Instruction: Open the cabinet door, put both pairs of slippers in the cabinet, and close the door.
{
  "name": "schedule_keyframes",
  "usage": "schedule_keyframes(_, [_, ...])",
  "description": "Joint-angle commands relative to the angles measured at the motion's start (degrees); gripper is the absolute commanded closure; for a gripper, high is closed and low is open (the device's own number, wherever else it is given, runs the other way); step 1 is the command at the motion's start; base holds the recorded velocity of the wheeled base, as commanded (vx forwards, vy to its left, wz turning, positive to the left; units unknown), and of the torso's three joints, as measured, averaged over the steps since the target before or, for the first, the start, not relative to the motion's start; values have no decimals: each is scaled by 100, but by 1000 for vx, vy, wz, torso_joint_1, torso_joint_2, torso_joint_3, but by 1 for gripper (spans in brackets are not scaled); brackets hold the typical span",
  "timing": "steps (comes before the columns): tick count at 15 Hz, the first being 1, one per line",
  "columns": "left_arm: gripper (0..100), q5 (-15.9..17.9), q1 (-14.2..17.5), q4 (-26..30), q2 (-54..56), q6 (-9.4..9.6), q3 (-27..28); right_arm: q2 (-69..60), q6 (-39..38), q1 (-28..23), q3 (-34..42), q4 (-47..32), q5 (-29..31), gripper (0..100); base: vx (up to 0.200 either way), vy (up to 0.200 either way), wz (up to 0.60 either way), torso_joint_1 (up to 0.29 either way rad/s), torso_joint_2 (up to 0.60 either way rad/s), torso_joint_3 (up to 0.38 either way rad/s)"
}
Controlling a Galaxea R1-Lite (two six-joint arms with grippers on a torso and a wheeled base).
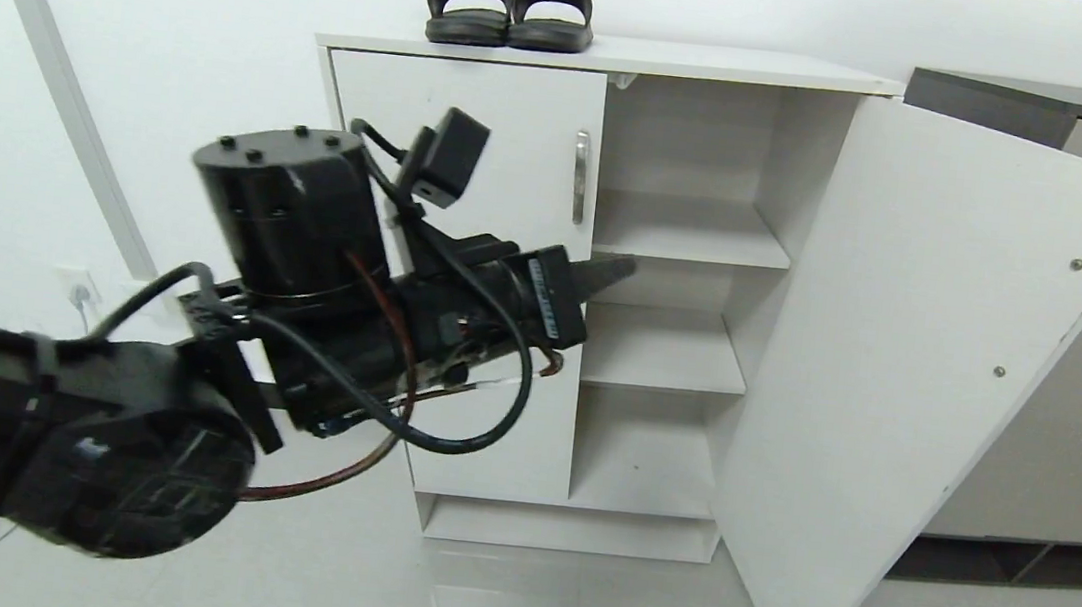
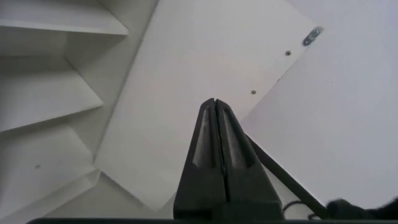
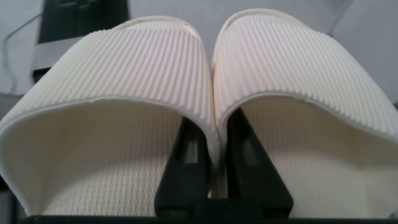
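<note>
Your right hand [image 3: 213,155] is clamped on the touching inner straps of the cream ribbed slippers [image 3: 155,68]. Your left hand [image 1: 625,267] is pressed shut on nothing, its tip at the cabinet [image 1: 465,115] opening, level between the two shelves [image 1: 689,234]. The open door [image 1: 917,363] stands to its right, and the black slippers [image 1: 510,9] sit above it on the cabinet top.

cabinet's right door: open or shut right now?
Open. The right door stands swung wide in the head view, baring the empty shelves; the left door is shut.
</note>
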State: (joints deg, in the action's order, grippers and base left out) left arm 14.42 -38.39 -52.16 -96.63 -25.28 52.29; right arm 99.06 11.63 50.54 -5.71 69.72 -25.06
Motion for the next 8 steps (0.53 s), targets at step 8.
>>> schedule_keyframes(8, [100, -423, 3118, 2975, 5137, 656, -2442, 1827, -1444, -739, -3279, -143, 4176, 100, 0, 0, 0, 0, 0, 0])
